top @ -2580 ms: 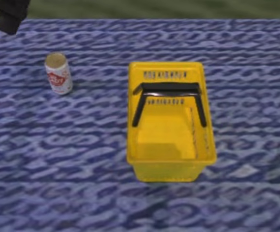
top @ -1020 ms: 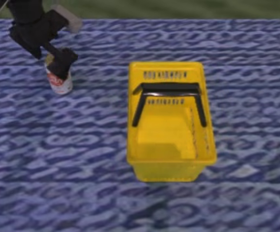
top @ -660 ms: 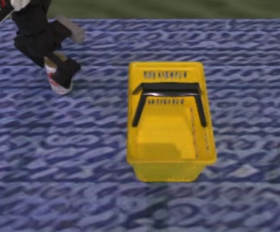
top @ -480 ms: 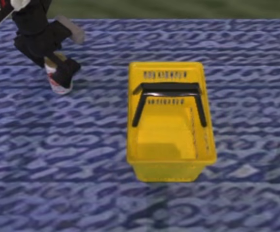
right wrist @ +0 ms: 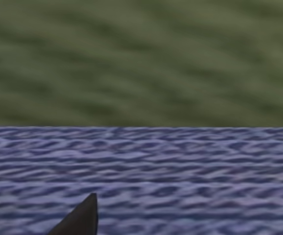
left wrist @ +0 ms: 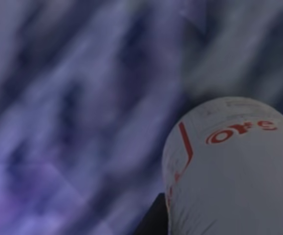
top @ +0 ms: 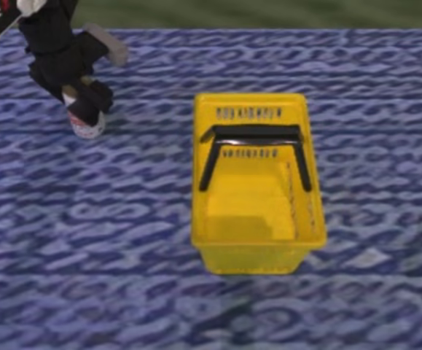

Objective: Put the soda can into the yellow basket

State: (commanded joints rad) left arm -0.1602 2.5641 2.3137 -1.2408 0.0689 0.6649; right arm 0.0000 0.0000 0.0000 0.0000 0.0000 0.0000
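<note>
Can (top: pixel 87 125) sits in your left gripper (top: pixel 85 102), jaws pinching its upper part from above, upright, at the table's (top: pixel 123 240) far left. In the left wrist view its white side and red print (left wrist: pixel 229 171) fill the near corner. From the jaws, the basket (top: pixel 205 175) lies well apart to the right and nearer the front, handles (top: pixel 253 134) folded across the far part of its mouth. Your right gripper is out of the top view.
</note>
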